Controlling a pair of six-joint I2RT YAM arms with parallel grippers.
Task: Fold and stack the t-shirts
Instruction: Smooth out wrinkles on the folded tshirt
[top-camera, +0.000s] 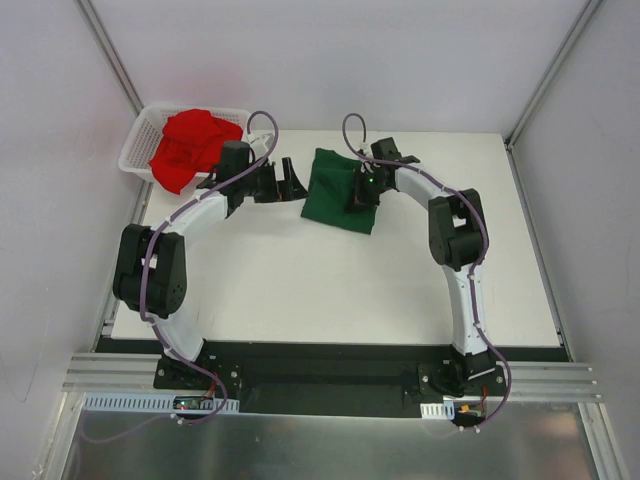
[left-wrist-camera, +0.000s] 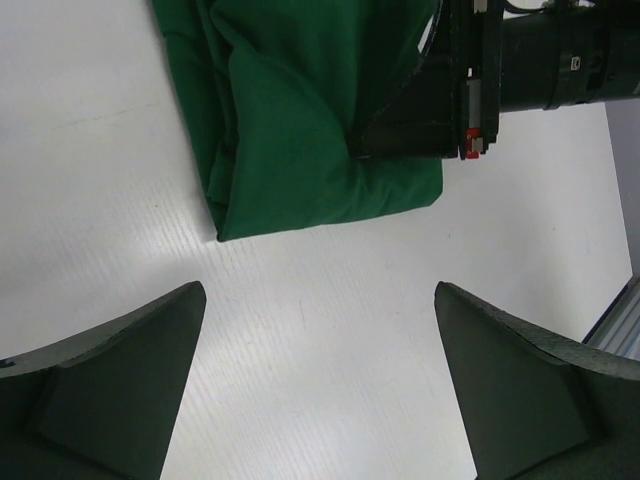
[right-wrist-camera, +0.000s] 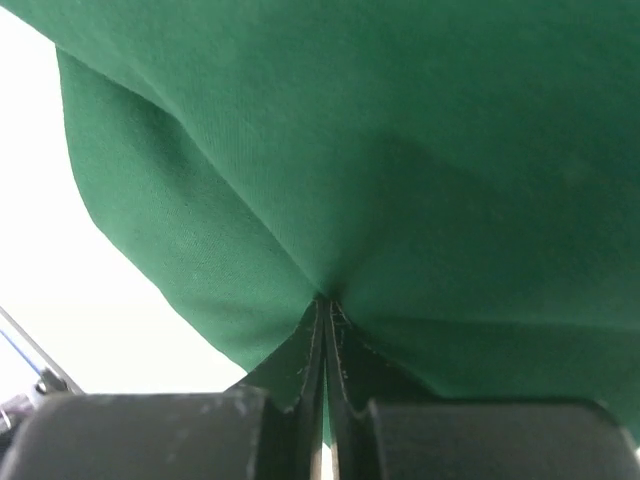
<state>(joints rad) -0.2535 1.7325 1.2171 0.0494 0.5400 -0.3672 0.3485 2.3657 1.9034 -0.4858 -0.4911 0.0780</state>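
Here: white table (top-camera: 330, 290), pale walls (top-camera: 330, 60); right claw (right-wrist-camera: 326, 308) pinching green t-shirt (top-camera: 328, 190); left claw (top-camera: 283, 181) spread wide beside it.

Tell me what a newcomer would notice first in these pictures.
The bright red t-shirt heaped in the white basket at the far left corner stands out most. Next comes the dark green t-shirt, folded at the far middle and pinched by the shut right gripper, with the left gripper open beside it.
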